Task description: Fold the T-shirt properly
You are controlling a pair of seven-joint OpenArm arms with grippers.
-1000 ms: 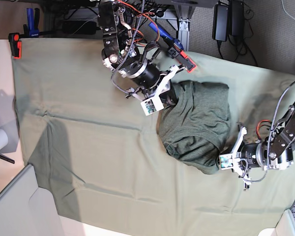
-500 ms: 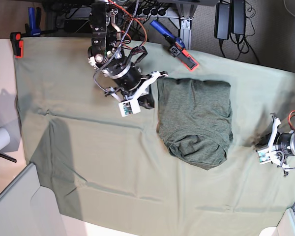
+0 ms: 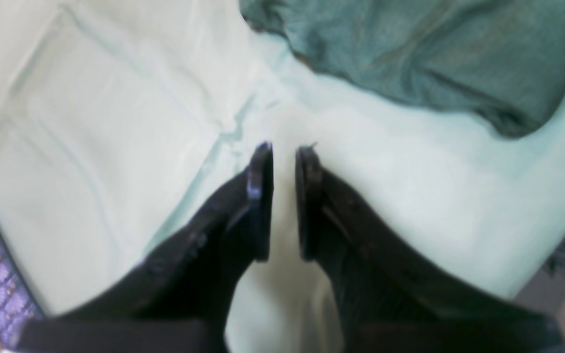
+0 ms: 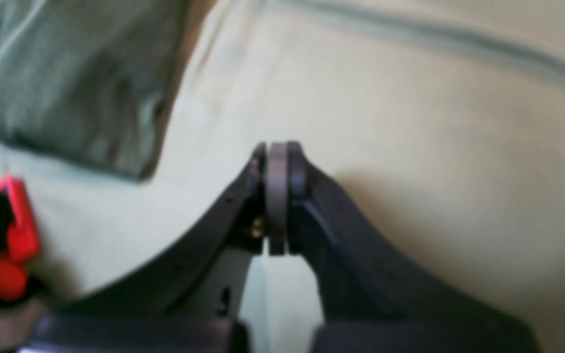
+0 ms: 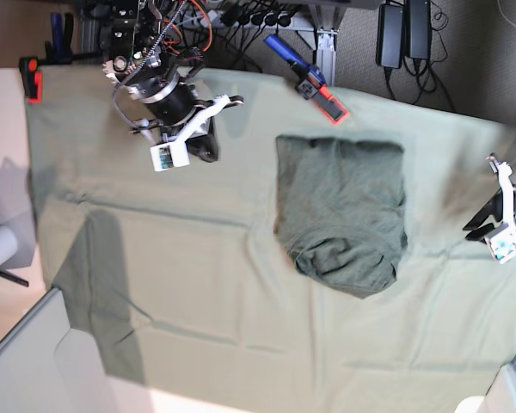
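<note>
The dark olive T-shirt (image 5: 340, 211) lies folded into a compact rectangle on the pale green table cloth (image 5: 198, 284), its lower edge rumpled. My right gripper (image 5: 208, 148) is off to the shirt's upper left, clear of it; in the right wrist view (image 4: 277, 147) its jaws are shut and empty, with a shirt corner (image 4: 66, 83) at upper left. My left gripper (image 5: 477, 225) is at the far right edge, apart from the shirt. In the left wrist view (image 3: 282, 147) its jaws stand a narrow gap apart and empty, with the shirt (image 3: 434, 54) ahead.
A blue and red clamp (image 5: 314, 86) grips the cloth's far edge just above the shirt and also shows in the right wrist view (image 4: 12, 235). Another red clamp (image 5: 30, 77) is at the far left corner. Cables and power bricks (image 5: 396, 34) lie beyond the table.
Both arms have drawn away from the shirt: the right gripper moved up and left, the left gripper moved right to the table edge. The shirt stays folded in place.
</note>
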